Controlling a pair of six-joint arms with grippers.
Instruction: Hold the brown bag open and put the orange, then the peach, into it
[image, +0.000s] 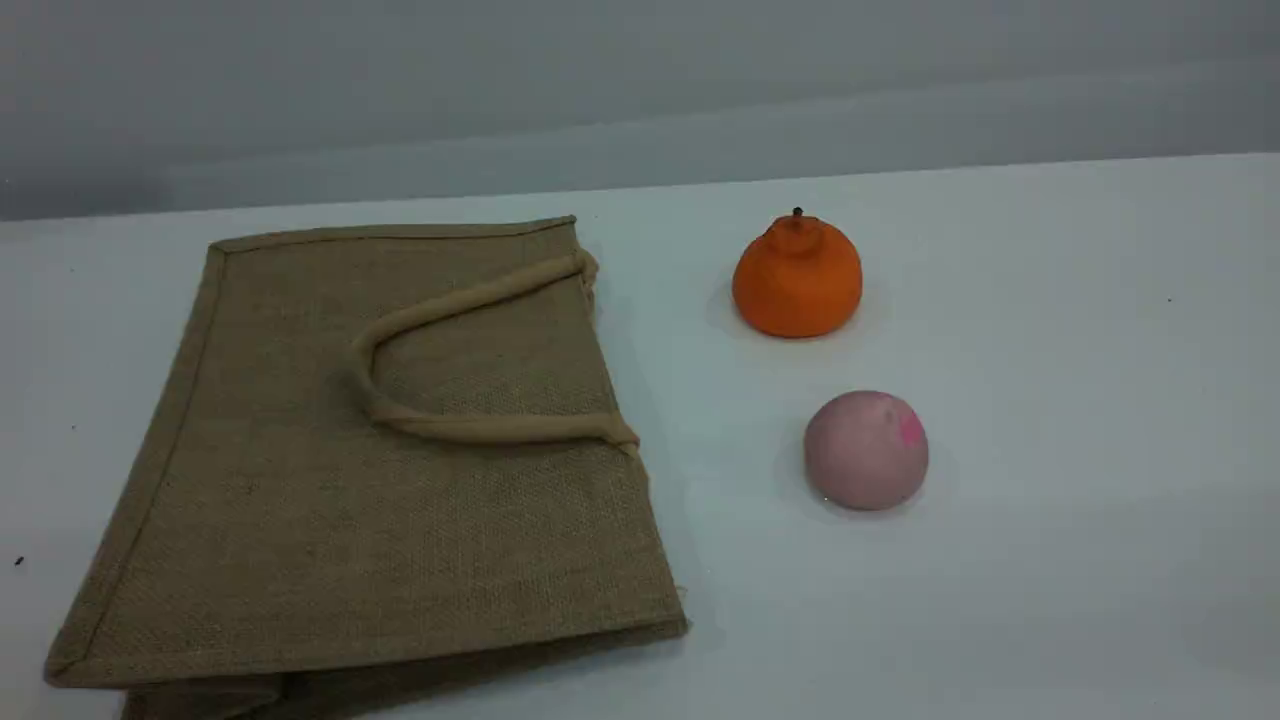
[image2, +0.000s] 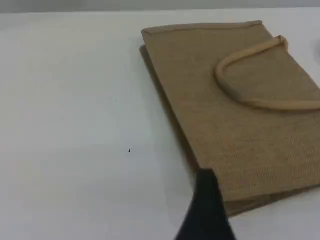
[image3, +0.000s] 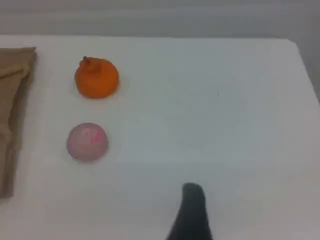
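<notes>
The brown bag (image: 400, 470) lies flat and closed on the white table at the left, one beige loop handle (image: 470, 425) resting on its top face. To its right stands the orange (image: 797, 277), knob and dark stem up. The pink peach (image: 866, 450) sits just nearer than the orange. Neither arm appears in the scene view. In the left wrist view the bag (image2: 240, 110) fills the right side, and a dark fingertip (image2: 207, 205) hovers by its near corner, holding nothing. The right wrist view shows the orange (image3: 97, 77) and peach (image3: 87, 142) at left, with a dark fingertip (image3: 192, 210) well to their right, holding nothing.
The white table (image: 1080, 400) runs to a far edge against a grey wall. Its right edge (image3: 305, 70) shows in the right wrist view. Bare tabletop lies to the right of the fruits and left of the bag (image2: 75, 125).
</notes>
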